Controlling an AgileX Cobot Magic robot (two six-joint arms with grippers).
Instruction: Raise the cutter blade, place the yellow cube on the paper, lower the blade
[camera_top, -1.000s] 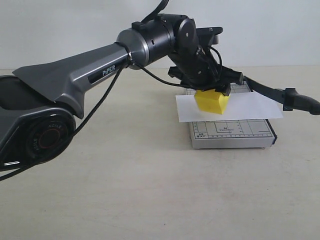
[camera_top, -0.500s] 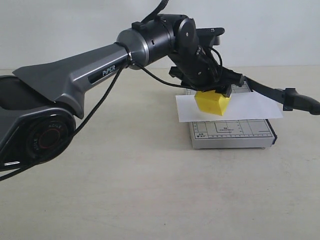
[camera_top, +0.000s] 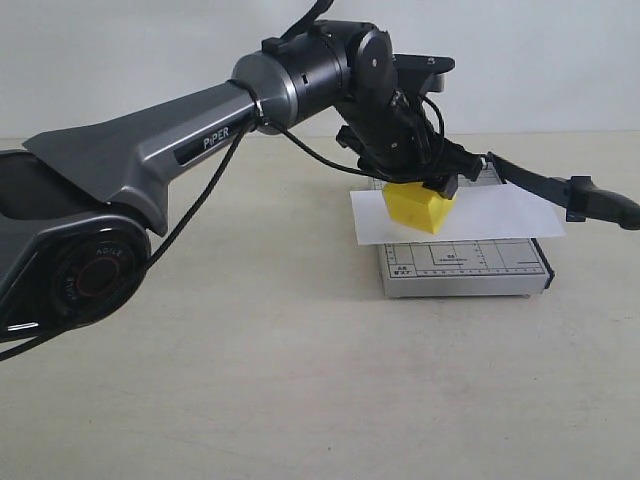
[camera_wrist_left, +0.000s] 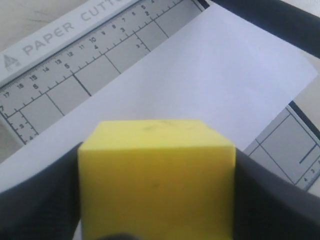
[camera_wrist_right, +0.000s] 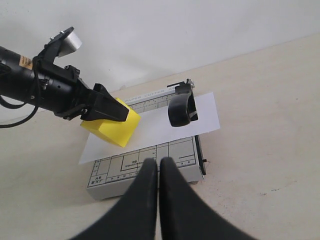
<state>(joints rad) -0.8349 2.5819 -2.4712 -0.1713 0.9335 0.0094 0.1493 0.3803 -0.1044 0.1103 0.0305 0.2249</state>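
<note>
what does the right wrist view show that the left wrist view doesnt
Only the right wrist view: the shut right end effector, the cutter blade's rounded handle and the wall behind. Only the left wrist view: readable ruler numbers and lettering on the trimmer base. Both: the yellow cube gripped by the left end effector, over the paper.

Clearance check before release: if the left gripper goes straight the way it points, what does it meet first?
The paper lying on the trimmer base; the held yellow cube would touch it first. Gap between them unclear.
</note>
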